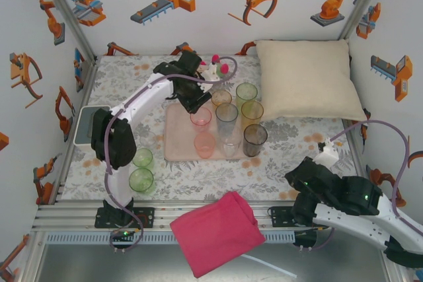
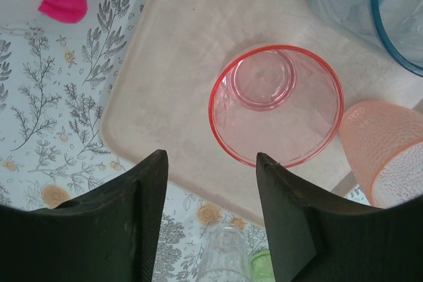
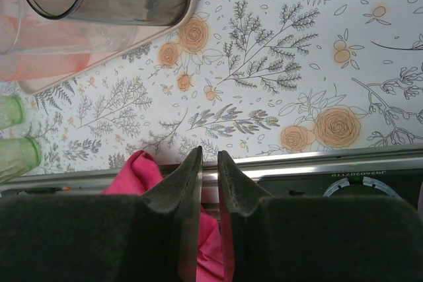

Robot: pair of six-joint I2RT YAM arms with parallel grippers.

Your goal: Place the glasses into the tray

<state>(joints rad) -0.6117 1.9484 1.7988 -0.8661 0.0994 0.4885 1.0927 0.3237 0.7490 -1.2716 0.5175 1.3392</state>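
Overhead rear view of whole table [image 1: 297, 156]; close downward wrist views, tray [image 2: 165, 84] in both

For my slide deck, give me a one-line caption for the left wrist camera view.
Open left gripper over the tray, just short of an upright pink glass standing on it.

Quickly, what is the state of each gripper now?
Left gripper: open, holding nothing, above the pink glass.
Right gripper: slightly open, holding nothing.
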